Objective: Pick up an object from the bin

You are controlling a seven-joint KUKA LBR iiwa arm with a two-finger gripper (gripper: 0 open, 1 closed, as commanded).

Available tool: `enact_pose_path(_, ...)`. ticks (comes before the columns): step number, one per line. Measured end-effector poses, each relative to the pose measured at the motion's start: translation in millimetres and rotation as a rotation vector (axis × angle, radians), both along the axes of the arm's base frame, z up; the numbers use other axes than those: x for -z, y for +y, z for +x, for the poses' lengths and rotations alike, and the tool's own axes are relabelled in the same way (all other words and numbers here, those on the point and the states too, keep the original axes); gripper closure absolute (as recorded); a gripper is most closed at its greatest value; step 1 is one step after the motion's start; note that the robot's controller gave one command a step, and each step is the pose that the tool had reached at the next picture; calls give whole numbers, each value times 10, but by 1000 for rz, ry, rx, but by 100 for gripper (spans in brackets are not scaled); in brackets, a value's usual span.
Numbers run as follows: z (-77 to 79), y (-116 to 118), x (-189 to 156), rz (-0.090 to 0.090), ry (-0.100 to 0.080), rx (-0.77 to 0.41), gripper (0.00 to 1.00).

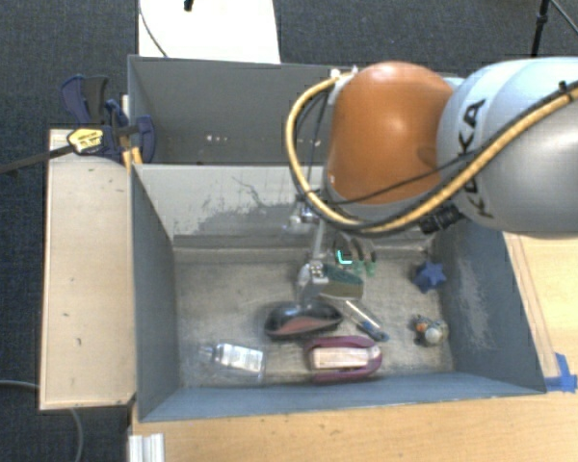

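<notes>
End effector [320, 285] of mine hung low over the middle of the grey bin [154, 287] in the camera view. My arm came in from the right, and the orange cover [390, 128] on my wrist hid much of the back of the floor. Looped cables [303, 176] ran round that cover. Whether the end effector was released or clenched I could not tell, since its own body masked the working end, nor could I tell whether anything was caught in it. A small green light [345, 256] glowed on its body. Just in front of it on the floor lay a dark oval thing [297, 321], black with a reddish underside. The end effector's lower end was right at that thing's upper edge, though I could not say whether they were touching or apart. A silvery stick [363, 319] with a blue end lay slanted just to the right of the dark oval thing. In front of both, near the front wall, sat a maroon case [344, 357] with a pale inside. A small clear bottle [231, 357] lay on its side at the front left, well apart from the end effector. Near the right wall rested a small blue piece [429, 276], and a little round thing [427, 332] with a yellow spot lay in front of it.
</notes>
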State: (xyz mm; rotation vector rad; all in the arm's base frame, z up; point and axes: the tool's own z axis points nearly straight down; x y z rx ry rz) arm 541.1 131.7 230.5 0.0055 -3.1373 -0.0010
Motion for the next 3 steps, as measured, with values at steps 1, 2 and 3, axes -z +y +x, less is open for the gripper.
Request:
enact_pose_path(1, -120, -365, 1413, 3, -4, -319, 0)
enact_pose_path(2, -117, -371, 1397, 2, -5, -314, 100)
enact_pose_path(3, -40, -545, 157, -1, -14, -363, 100)
